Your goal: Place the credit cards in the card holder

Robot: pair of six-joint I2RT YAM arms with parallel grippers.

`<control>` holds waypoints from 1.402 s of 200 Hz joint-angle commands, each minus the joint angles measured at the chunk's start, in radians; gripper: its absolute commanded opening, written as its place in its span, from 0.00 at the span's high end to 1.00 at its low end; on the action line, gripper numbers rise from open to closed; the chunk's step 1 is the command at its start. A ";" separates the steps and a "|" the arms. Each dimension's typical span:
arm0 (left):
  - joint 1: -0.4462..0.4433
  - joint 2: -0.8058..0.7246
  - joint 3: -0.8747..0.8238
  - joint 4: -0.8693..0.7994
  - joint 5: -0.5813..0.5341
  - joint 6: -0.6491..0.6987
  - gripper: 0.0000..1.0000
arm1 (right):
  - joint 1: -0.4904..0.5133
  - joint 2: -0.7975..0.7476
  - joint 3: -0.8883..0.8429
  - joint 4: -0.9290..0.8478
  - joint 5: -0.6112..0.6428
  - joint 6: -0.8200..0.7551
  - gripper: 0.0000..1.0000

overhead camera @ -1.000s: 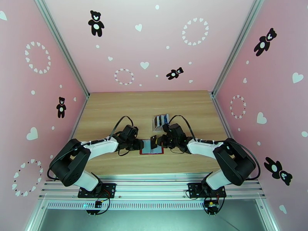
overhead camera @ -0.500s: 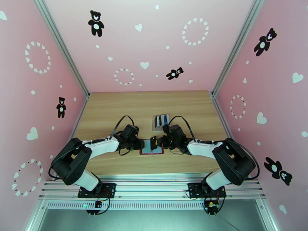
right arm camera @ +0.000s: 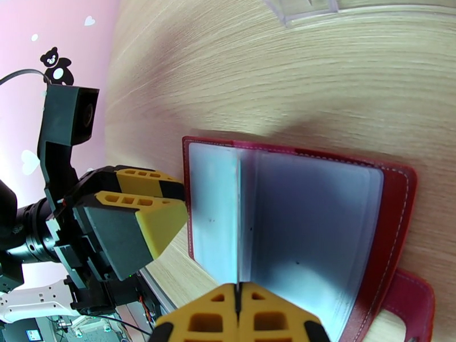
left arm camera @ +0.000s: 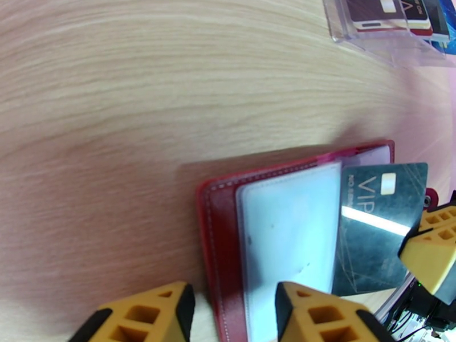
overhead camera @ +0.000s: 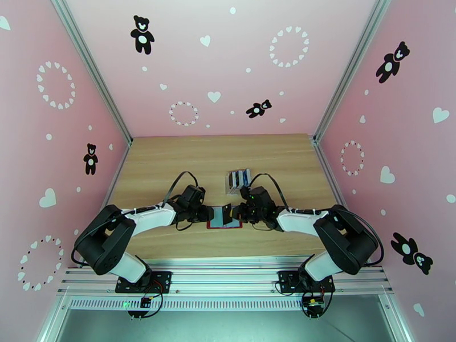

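Nearest the arms, the card holder (right arm camera: 393, 223) lies open on the table (left arm camera: 142, 81) with its clear sleeves facing up. The left gripper (left arm camera: 231, 296) sits at its left edge with jaws part-way apart, one finger over the wood and the other over a sleeve. It straddles the red cover rather than pinching it and seems to steady it, just as it did a second ago.

The right gripper (right arm camera: 237, 293) is closed tight on a dark card (left arm camera: 379, 223), holding it by one end. Over the last second this arm has crept a little to the left. The card now reaches further in over the card holder, and its free edge meets the mouth of a sleeve. Whether it has slipped inside I cannot tell. I judge the job to be at the insertion of this card: it is lined up but not yet seated.

Further back, well apart, the clear rack (overhead camera: 237, 180) holds the other cards (left arm camera: 387, 11), which I take to be waiting their turn.
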 commanded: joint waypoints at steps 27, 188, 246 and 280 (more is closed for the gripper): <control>-0.018 0.016 -0.042 -0.020 -0.010 -0.013 0.54 | 0.013 0.019 -0.023 0.042 0.014 0.011 1.00; -0.045 0.008 -0.073 -0.004 -0.020 -0.055 0.65 | 0.022 0.030 -0.065 0.087 0.042 0.047 1.00; -0.065 0.013 -0.086 0.007 -0.027 -0.074 0.70 | 0.023 0.038 -0.069 0.097 0.049 0.050 1.00; -0.086 0.019 -0.091 0.014 -0.035 -0.086 0.71 | 0.025 0.053 -0.067 0.111 0.046 0.056 1.00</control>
